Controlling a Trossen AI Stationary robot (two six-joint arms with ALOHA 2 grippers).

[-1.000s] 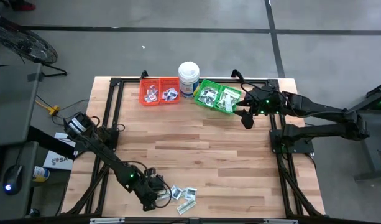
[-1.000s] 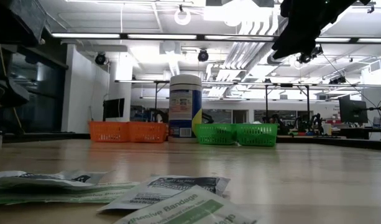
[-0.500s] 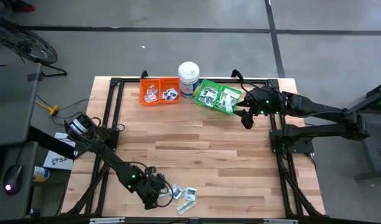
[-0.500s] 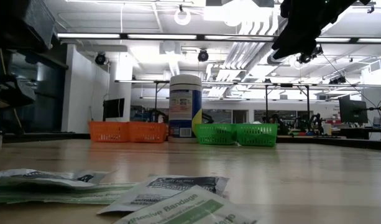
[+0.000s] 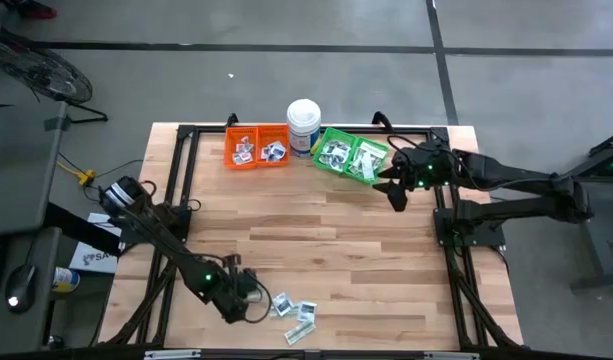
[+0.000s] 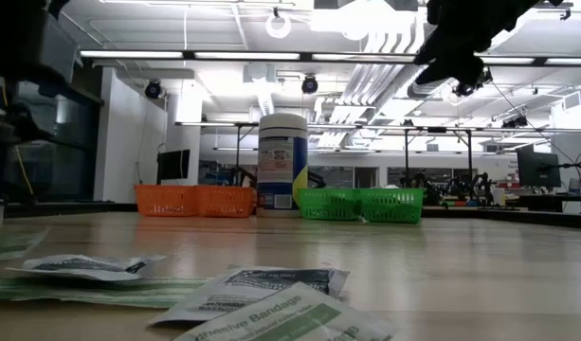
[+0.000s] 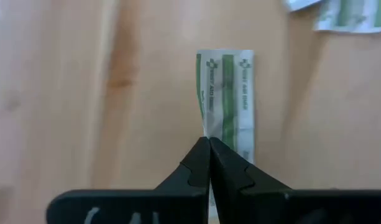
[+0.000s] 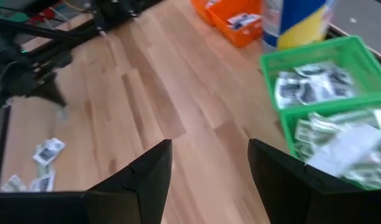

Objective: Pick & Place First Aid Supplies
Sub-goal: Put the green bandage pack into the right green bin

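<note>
The first aid supplies lie as a small pile of flat packets (image 5: pixel 296 315) near the table's front edge, and they fill the foreground of the low view (image 6: pixel 262 294). My left gripper (image 5: pixel 244 298) is just left of the pile, pointing steeply down, shut on one green-and-white strip packet (image 7: pixel 227 93). My right gripper (image 5: pixel 394 190) hovers open beside the green bin (image 5: pixel 351 155), with nothing between its fingers (image 8: pixel 209 180). My left gripper pinches the strip packet between its two fingertips at one long edge, close to the near end (image 7: pixel 206 132). The fingers come from above, slanting down, and lie along the strip. The strip stretches away from the tips over the wood. Whether its far end rests on the table, I cannot tell.
At the far edge stand an orange bin (image 5: pixel 257 146) with white packets, a tall white tub (image 5: pixel 304 125) and the green bin with more packets. A black frame runs along the table's left and right sides. Bare wood lies between the bins and the pile.
My left gripper has risen a little, tipped, and drawn away from the pile toward the table's far edge. In the low view the packets at the pile's left end have shifted and a pale green end now stands raised at the left.
</note>
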